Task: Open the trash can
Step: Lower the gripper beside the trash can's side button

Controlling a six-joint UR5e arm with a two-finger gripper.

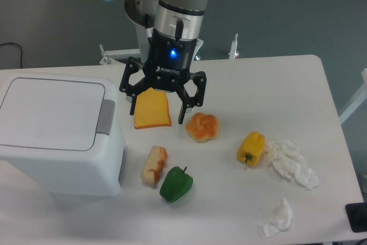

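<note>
Basically not started: trash can (57, 133) lid is flat and closed, grey tab (105, 117) untouched. Gripper (156, 107) spread wide, holding nothing, above the orange slice (152, 109). Pressing tab is left.

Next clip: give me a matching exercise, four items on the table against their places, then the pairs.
Items:
1. large white plastic trash can
2. yellow bell pepper
3. green bell pepper
4. orange toast slice

Places:
A. beside the crumpled white tissues
B. table's left end
C. under the open black claw
D. front, by the small bread roll

Pairs: 1-B, 2-A, 3-D, 4-C
</note>
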